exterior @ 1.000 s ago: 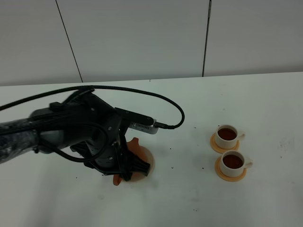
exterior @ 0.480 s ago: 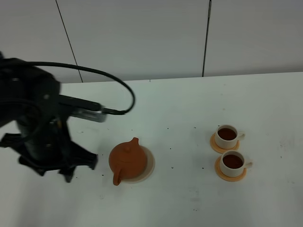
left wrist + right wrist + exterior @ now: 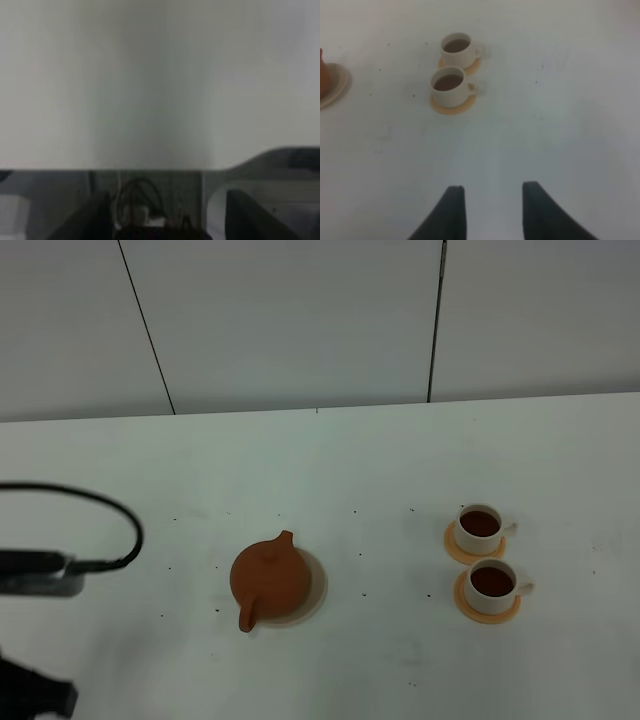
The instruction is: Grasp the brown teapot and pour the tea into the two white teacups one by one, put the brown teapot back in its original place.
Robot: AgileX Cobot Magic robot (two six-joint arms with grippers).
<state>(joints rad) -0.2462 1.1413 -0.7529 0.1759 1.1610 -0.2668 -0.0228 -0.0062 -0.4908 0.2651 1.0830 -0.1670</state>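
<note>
The teapot (image 3: pixel 269 579) sits on its pale trivet (image 3: pixel 314 585) on the white desk (image 3: pixel 350 450), spout towards the wall, handle towards the near edge, with nothing touching it. Well to its right, two cups stand on orange coasters, the far cup (image 3: pixel 479 527) just behind the near cup (image 3: pixel 491 585), both holding dark tea (image 3: pixel 491 581). The right hand (image 3: pixel 490 210) hovers over bare desk near the cups, its fingers spread and holding nothing. The left hand is partly in view with its arm's cable (image 3: pixel 90 502) at the lower left edge, and its fingers stand wide.
</note>
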